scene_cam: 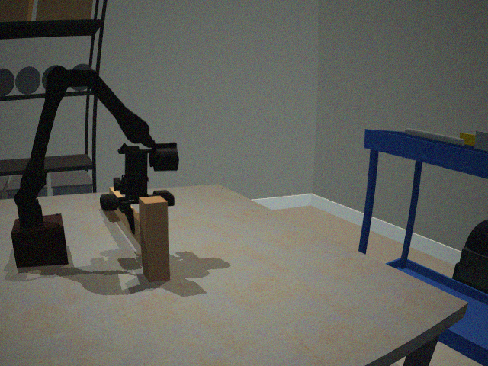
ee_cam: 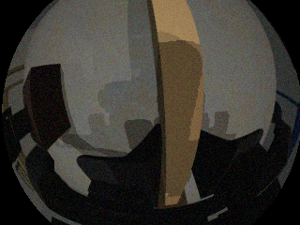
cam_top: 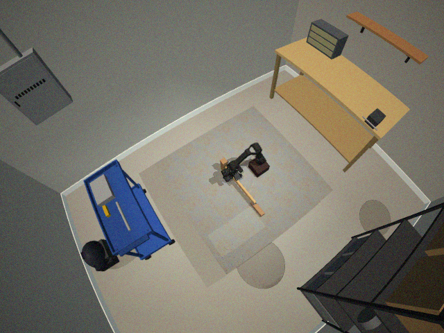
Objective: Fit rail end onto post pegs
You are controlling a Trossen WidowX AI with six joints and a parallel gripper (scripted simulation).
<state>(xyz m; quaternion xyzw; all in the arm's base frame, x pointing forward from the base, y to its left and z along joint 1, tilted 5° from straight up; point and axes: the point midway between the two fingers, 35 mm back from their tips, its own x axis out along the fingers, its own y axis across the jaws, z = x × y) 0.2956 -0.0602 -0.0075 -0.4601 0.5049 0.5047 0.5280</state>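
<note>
The long pale wooden rail (cam_top: 245, 189) (ee_cam: 180, 70) runs from the low footboard block (cam_top: 259, 209) toward the upright wooden post (cam_top: 223, 163) (scene_cam: 154, 240). My gripper (scene_cam: 132, 226) (ee_cam: 169, 127) is shut on the rail close to its near end, with one dark finger on each side. In the exterior view the near part of the rail is raised off the table, behind the post. The arm and post hide the near end, so the pegs, the holes and any gap to the post cannot be seen. The far end appears to be at the footboard block; its bracket is too small to make out.
The arm's dark red-brown base (cam_top: 258, 167) (scene_cam: 39, 241) (ee_cam: 47, 105) stands on the table (scene_cam: 275, 299), to one side of the rail. A blue cart (cam_top: 125, 215) (scene_cam: 425, 153) and a tall dark shelf rack stand beyond the table. A wooden workbench (cam_top: 344, 78) is against the wall.
</note>
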